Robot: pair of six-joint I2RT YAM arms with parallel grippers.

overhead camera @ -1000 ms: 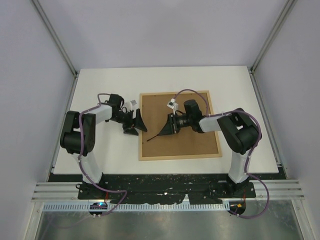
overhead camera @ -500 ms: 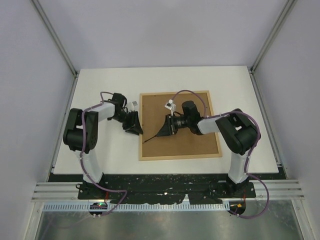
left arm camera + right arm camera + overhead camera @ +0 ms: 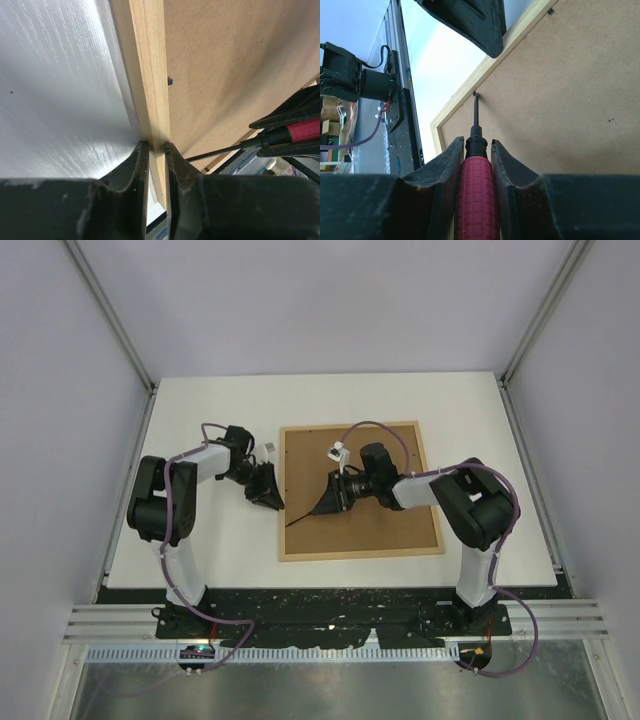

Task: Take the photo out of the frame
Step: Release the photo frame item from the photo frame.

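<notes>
The frame lies face down on the table, its brown fibreboard back facing up. The photo is hidden under that back. My left gripper is shut on the frame's left wooden rail, one finger outside it and the other over the board, as the left wrist view shows. My right gripper is shut on the red-handled screwdriver. Its black shaft reaches a small tab at the board's edge by the rail. That screwdriver also shows in the left wrist view.
The white table extends left of and behind the frame. Another small dark tab sits on the board beside the rail. The black base rail runs along the near edge. Grey enclosure walls stand on three sides.
My left gripper has closed on the frame's left rail. The right gripper still holds the screwdriver and has shifted only slightly.
</notes>
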